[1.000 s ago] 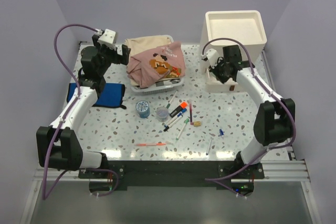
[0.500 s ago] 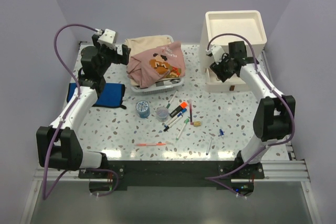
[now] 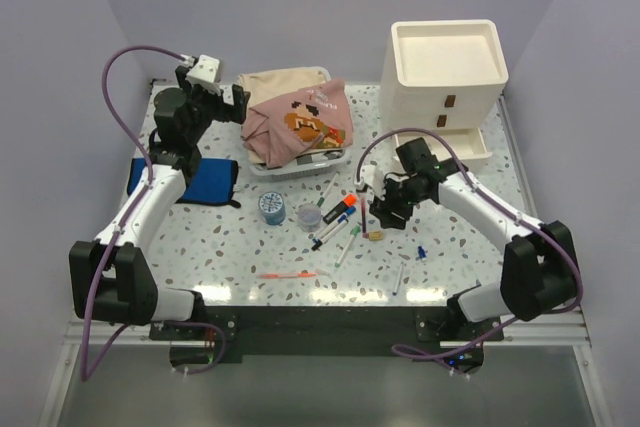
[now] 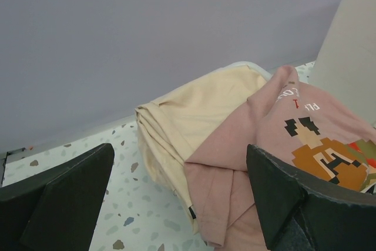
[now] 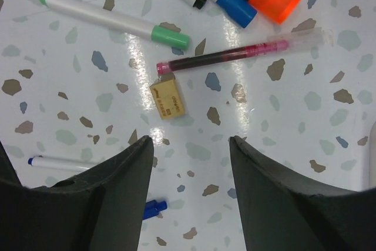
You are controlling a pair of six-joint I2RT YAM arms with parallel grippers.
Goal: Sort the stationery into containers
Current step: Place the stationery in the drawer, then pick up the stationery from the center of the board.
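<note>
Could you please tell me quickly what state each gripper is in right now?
Left gripper: jaws open, holding nothing.
Right gripper: jaws open, holding nothing, poised near the tan eraser.

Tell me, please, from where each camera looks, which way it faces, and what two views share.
Top external: above and behind the bases, looking down on the table; left arm and right arm both show.
Left wrist: on the left arm, facing the pink shirt and the wall; left gripper open, fingers at the bottom corners.
Right wrist: on the right arm, facing straight down at a tan eraser; right gripper open below.
Shared: top external and right wrist both show that eraser.
</note>
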